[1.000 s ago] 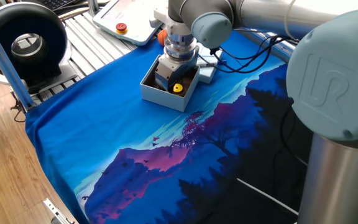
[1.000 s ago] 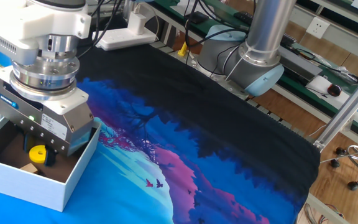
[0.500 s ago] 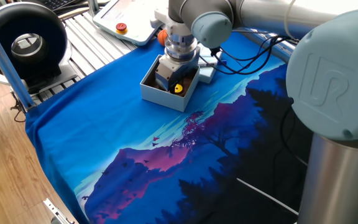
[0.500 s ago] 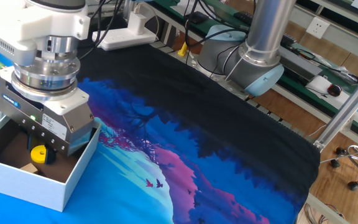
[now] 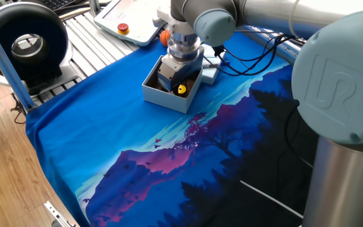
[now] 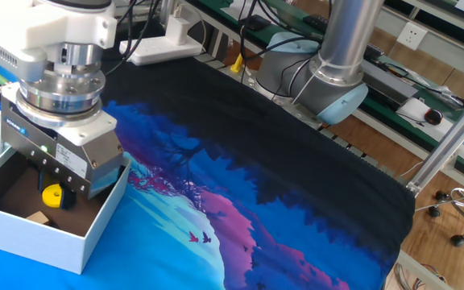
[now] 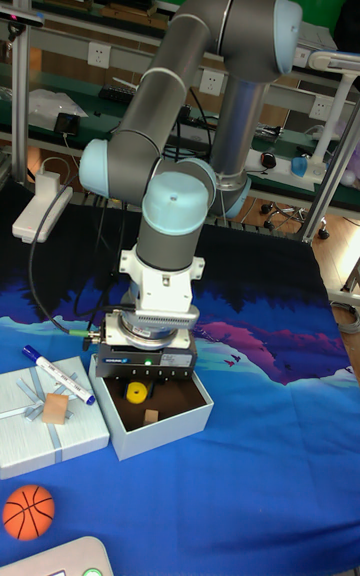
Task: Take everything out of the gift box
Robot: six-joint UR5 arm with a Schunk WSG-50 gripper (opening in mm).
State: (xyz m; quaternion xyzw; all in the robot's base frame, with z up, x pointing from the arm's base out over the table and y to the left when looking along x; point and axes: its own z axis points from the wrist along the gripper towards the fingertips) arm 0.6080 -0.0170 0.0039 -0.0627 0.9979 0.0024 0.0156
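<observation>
The gift box (image 5: 162, 98) (image 6: 95, 234) (image 7: 165, 433) stands open on the blue cloth. My gripper (image 5: 179, 87) (image 6: 51, 192) (image 7: 136, 391) reaches down into it and is shut on the yellow disc (image 5: 181, 89) (image 6: 51, 193) (image 7: 136, 394), which hangs just above the brown floor. One wooden cube (image 6: 37, 216) (image 7: 150, 417) lies inside the box. Left of the box lies the flat lid (image 7: 30, 436), with another wooden cube (image 7: 55, 406) and the blue-and-white pen (image 7: 58, 373) on it. The orange ball (image 7: 28, 511) (image 5: 164, 36) rests on the cloth outside the box.
A white panel with a red button (image 5: 128, 22) sits behind the box, and a black round device (image 5: 27, 41) stands off the table's corner. A white power strip (image 6: 163, 44) and cables lie at the cloth's far edge. My own base (image 6: 337, 72) stands beyond.
The gripper has risen slightly with the yellow disc between its fingers. The box and the cube inside it have not moved.
</observation>
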